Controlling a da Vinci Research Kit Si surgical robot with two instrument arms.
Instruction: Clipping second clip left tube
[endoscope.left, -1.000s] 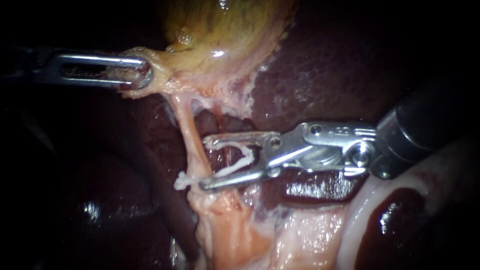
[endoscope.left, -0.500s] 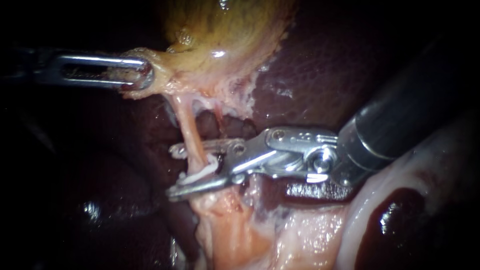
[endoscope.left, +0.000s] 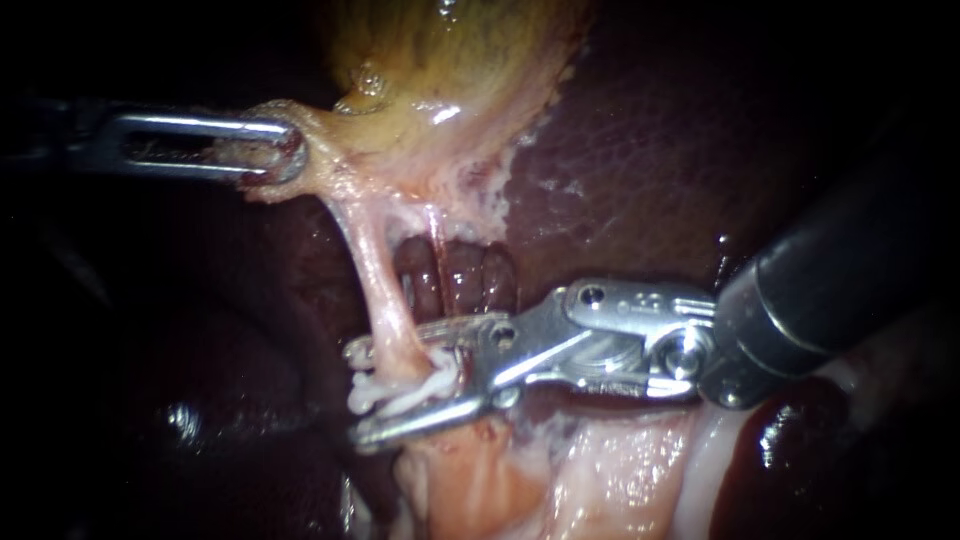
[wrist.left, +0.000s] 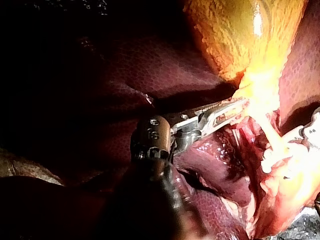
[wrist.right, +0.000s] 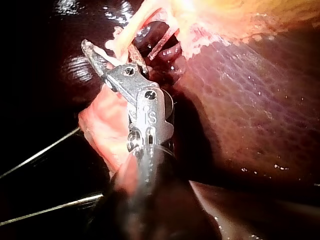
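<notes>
Since a second ago the right instrument (endoscope.left: 360, 395) has slid leftward, so its end effector now straddles the left tube (endoscope.left: 383, 300) rather than stopping short of it. At upper left, the left instrument (endoscope.left: 285, 150) has its end effector clamped on the pale lower edge of the gallbladder (endoscope.left: 440, 70), from which the left tube runs down to centre frame. There the right end effector, only partly closed, holds a white clip (endoscope.left: 430, 383) around the tube, with the liver (endoscope.left: 640, 150) behind at right.
</notes>
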